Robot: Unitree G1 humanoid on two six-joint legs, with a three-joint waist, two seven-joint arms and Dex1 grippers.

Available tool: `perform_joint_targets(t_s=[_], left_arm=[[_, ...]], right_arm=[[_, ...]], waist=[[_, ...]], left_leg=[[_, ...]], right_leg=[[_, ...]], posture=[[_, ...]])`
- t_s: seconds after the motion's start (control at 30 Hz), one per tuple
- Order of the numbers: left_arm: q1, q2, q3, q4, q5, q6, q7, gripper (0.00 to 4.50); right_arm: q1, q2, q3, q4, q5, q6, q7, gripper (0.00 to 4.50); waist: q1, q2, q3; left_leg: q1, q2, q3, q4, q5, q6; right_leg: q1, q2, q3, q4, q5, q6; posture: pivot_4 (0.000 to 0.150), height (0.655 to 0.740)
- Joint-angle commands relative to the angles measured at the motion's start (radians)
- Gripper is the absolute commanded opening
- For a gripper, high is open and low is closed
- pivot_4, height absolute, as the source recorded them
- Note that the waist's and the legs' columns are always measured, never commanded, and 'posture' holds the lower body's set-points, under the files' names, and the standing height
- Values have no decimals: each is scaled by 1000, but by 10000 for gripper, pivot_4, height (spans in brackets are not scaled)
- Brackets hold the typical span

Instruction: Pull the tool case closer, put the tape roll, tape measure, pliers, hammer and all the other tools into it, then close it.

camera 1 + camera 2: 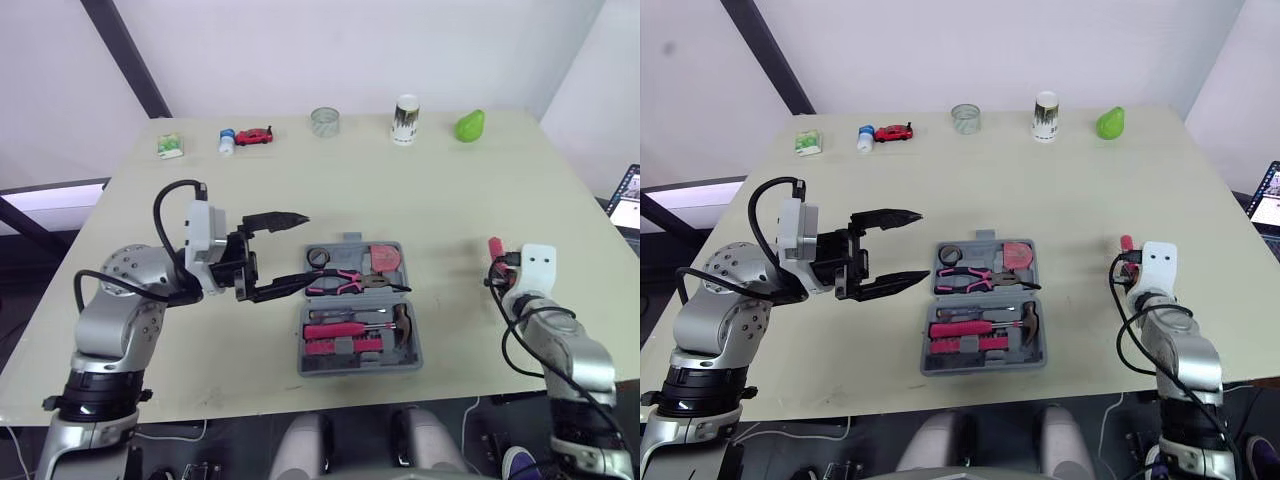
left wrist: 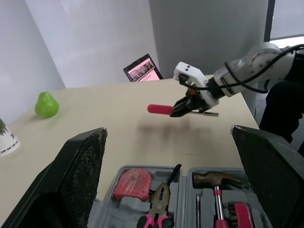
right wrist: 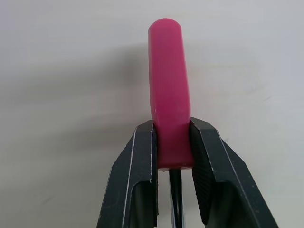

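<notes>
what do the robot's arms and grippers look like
Both arms are silver-grey metal with rounded joints, the left arm and the right arm alike. Each wrist carries a white block, with black cables looping from it along the arm. The left gripper and right gripper each have two black fingers, tapered, with rough textured inner pads.

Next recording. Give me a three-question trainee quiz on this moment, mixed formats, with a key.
1. True or false: the right gripper is shut on a pink-handled screwdriver.
2. Fill in: the left gripper is ____ (open or shut).
3. The hammer lies: A) in the tool case B) in the left gripper C) in the right gripper.
Key: 1 true; 2 open; 3 A.
</notes>
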Motion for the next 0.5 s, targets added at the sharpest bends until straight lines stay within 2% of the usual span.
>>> perform_joint_targets(t_s=[0.03,0.3,0.5], left_arm=[[-11,15,7,-42,-24,2,-12,45000],[-19,29,3,-44,-31,13,-35,45000],[-26,29,1,-55,-32,23,-34,45000]], right_arm=[[74,-77,52,-143,8,15,92,4098],[272,-232,176,-248,-6,-63,285,4098],[260,-202,197,-209,-36,-75,255,4098]], waist=[[5,0,0],[18,-1,0],[18,-1,1]], left_leg=[[0,0,0,0,0,0],[0,-1,0,0,0,0],[0,-1,0,0,0,0]], right_leg=[[0,0,0,0,0,0],[0,0,0,-1,0,0],[0,0,0,0,0,0]], posture=[[1500,7400],[1500,7400],[1500,7400]])
